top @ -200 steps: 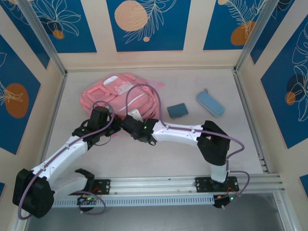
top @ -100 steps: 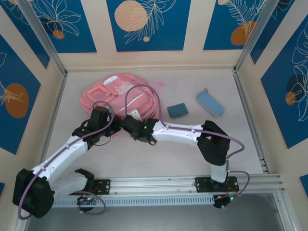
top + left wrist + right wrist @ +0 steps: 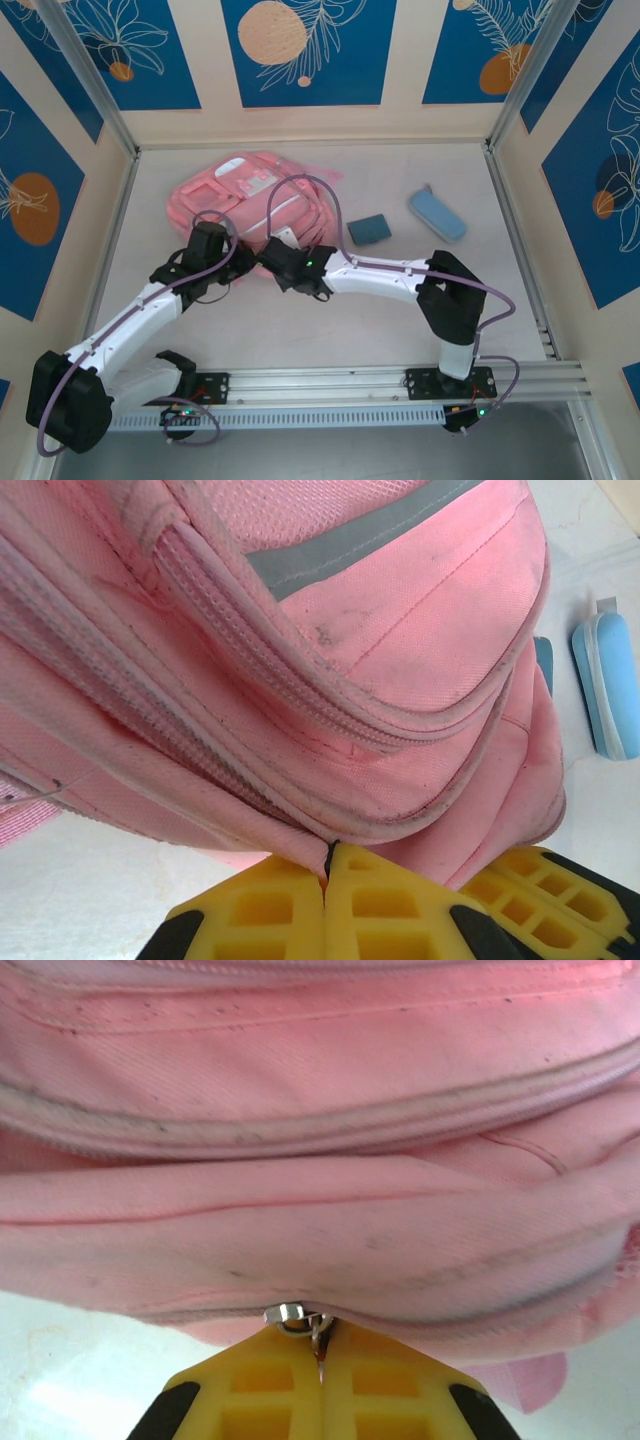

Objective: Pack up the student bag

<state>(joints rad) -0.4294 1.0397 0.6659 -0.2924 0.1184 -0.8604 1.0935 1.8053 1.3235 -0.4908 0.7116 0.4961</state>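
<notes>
Both grippers are pressing in at the near edge of the student bag (image 3: pixel 250 185), which is lying flat toward the far left of the table (image 3: pixel 400 320), its pockets facing up. The right gripper (image 3: pixel 322 1352) is pinching its yellow fingers together on a metal zip pull (image 3: pixel 292 1315) at the bag's lower seam, with pink fabric bulging just above it. The left gripper (image 3: pixel 326 852) is holding its fingers flat against each other, tips touching the bag's bottom edge just beside a zip line; whether any cloth is caught between them, I cannot tell. Off to the right, a light-blue pencil case (image 3: pixel 437 215) and a small teal pouch (image 3: pixel 368 229) are sitting near each other, apart from the bag.
</notes>
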